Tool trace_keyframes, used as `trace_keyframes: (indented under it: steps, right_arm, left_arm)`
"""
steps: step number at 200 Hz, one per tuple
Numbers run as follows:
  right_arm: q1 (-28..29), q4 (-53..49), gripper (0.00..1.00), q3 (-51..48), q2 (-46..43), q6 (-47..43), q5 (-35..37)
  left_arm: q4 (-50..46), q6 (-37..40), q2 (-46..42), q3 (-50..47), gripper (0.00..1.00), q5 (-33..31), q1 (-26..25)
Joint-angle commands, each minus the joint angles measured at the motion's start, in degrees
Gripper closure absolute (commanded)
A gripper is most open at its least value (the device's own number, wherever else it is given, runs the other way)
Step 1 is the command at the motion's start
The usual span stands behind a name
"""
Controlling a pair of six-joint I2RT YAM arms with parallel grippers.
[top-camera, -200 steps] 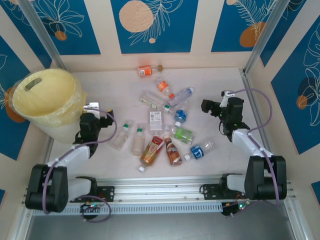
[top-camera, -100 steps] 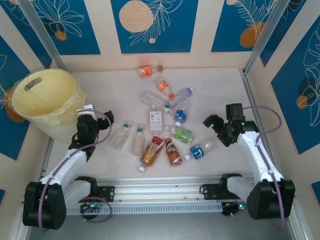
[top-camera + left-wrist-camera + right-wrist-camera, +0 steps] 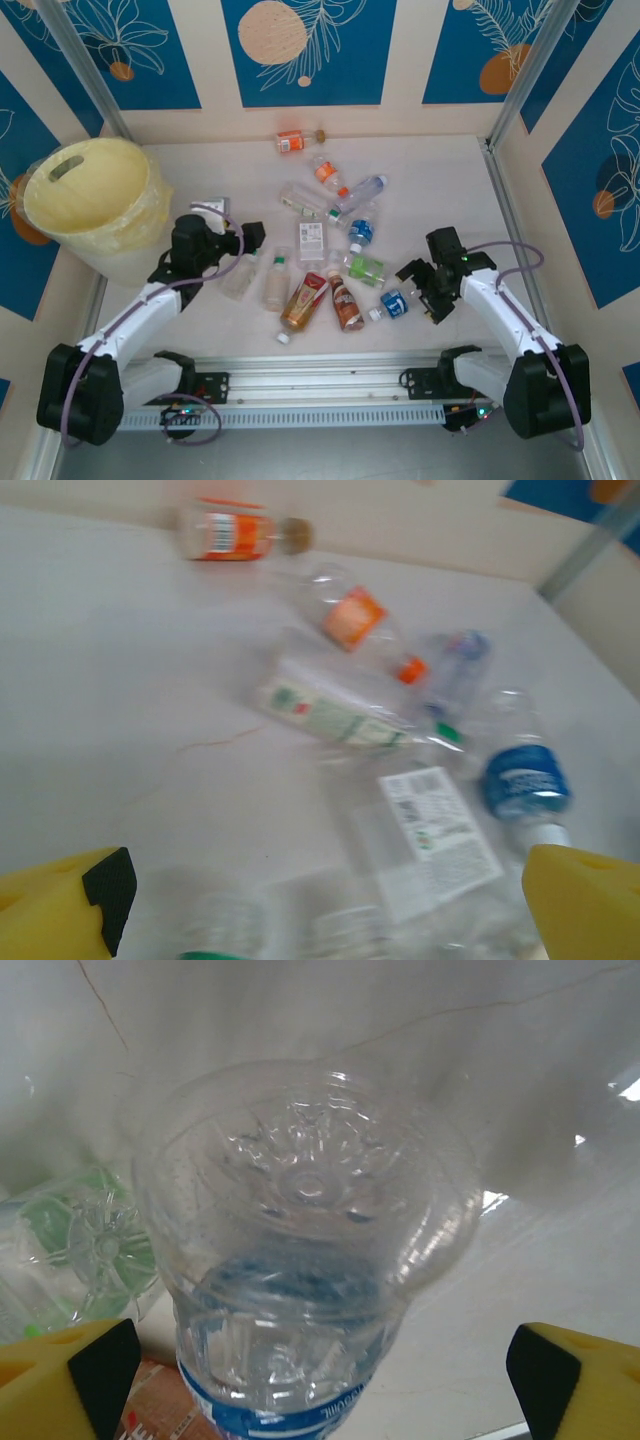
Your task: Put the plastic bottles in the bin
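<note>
Left gripper (image 3: 246, 240): spread wide, holding nothing, well above the table (image 3: 450, 180), just left of the clear green-capped bottles (image 3: 277, 285). Right gripper (image 3: 414, 290): wide too, fingers (image 3: 70, 1385) flanking the base of the blue-labelled bottle (image 3: 395, 302), clear of its sides. Plastic bottles (image 3: 311, 240): lying scattered mid-table, all outside the bin, the orange-labelled one (image 3: 290, 141) farthest back, near the wall. Bin (image 3: 120, 245): upright at the far-left corner, just beside the left gripper, well apart from the right.

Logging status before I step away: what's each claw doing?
Left claw: open, empty.
Right claw: open, straddling the blue-labelled bottle, not gripping.
</note>
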Motion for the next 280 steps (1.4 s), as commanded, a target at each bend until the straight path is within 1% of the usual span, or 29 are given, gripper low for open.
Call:
trace_keyframes:
  steps: [1, 19, 37, 50, 60, 70, 82, 93, 106, 119, 135, 148, 161, 175, 198, 210, 223, 238, 256, 268, 280]
  right_arm:
    - [0.19, 4.56, 0.06, -1.87, 0.37, 3.17, 2.74]
    - [0.10, 9.49, 0.09, -4.30, 0.37, 5.30, 3.65]
    - [-0.18, 13.68, 0.14, -6.72, 1.33, 7.78, 3.96]
    - [-0.26, 17.13, 0.15, -7.94, 2.88, 7.54, 2.98]
    - [-0.35, 17.50, 0.17, -7.73, 4.43, 7.21, 2.83]
    - [-0.26, 17.14, 0.22, -7.50, 5.27, 6.50, 3.47]
    - [-0.26, 15.64, 0.31, -7.33, 4.89, 5.79, 5.31]
    - [-0.19, 14.38, 0.39, -6.88, 3.07, 3.26, 7.74]
    - [0.27, 11.42, 0.42, -5.38, -0.01, 0.49, 11.88]
    - [0.42, 9.31, 0.45, -3.70, -3.61, -3.07, 14.73]
    - [0.93, 9.18, 0.50, -1.53, -7.85, -8.71, 15.42]
    - [2.40, 11.68, 0.51, 0.03, -11.34, -13.58, 15.12]
    - [3.97, 16.69, 0.50, 1.68, -13.32, -18.56, 12.27]
    - [5.58, 22.92, 0.49, 4.06, -12.94, -23.13, 5.84]
    - [7.52, 28.61, 0.48, 10.20, -7.67, -24.86, -1.70]
    - [8.66, 31.00, 0.48, 12.98, -4.59, -25.10, -4.99]
    - [10.35, 32.92, 0.48, 15.77, -1.36, -25.16, -7.30]
    - [12.00, 33.07, 0.48, 19.13, 1.98, -25.31, -9.27]
    - [13.73, 33.34, 0.47, 21.59, 4.41, -25.25, -10.44]
    - [14.17, 33.22, 0.47, 22.53, 5.51, -23.55, -10.77]
    - [14.13, 33.65, 0.47, 23.18, 6.86, -21.52, -13.32]
  left_arm:
    - [2.44, 0.71, 0.96, 1.22, 0.00, 1.56, -3.95]
    - [4.29, -0.74, 2.71, 1.36, 0.00, 1.49, -5.72]
    - [3.59, -0.46, 5.29, 2.66, 0.00, 5.27, -5.91]
    - [2.11, -0.02, 6.95, 4.14, 0.00, 6.94, -6.17]
    - [1.35, 0.41, 7.67, 4.95, 0.00, 7.98, -6.46]
    - [0.98, 0.80, 7.90, 5.49, 0.00, 8.88, -6.89]
    - [1.53, 0.65, 7.92, 5.59, 0.00, 9.84, -7.56]
    - [3.94, -1.78, 8.21, 4.92, 0.00, 11.54, -8.20]
    - [7.02, -4.15, 9.27, 4.55, 0.00, 15.99, -8.88]
    - [4.82, -4.12, 10.17, 6.61, 0.00, 17.68, -10.17]
    - [1.05, -2.33, 11.01, 9.88, 0.00, 17.78, -11.82]
    - [2.80, -2.39, 11.91, 11.10, 0.00, 18.53, -12.86]
    - [6.05, -3.34, 13.56, 12.26, 0.00, 21.09, -13.79]
    - [7.16, -3.76, 16.07, 14.97, 0.00, 24.53, -15.14]
    - [5.33, -1.33, 20.29, 20.43, 0.00, 29.96, -17.99]
    - [3.16, 1.15, 21.90, 23.22, 0.00, 31.53, -19.72]
    - [-0.49, 4.43, 23.44, 26.34, 0.00, 31.97, -21.75]
    - [-3.31, 7.22, 24.93, 29.26, 0.00, 31.00, -23.63]
    - [-3.17, 7.41, 26.51, 30.61, 0.00, 29.45, -24.34]
    - [-3.55, 7.33, 27.57, 31.53, 0.00, 28.47, -24.33]
    - [-4.51, 7.33, 28.88, 32.66, 0.00, 28.82, -24.37]
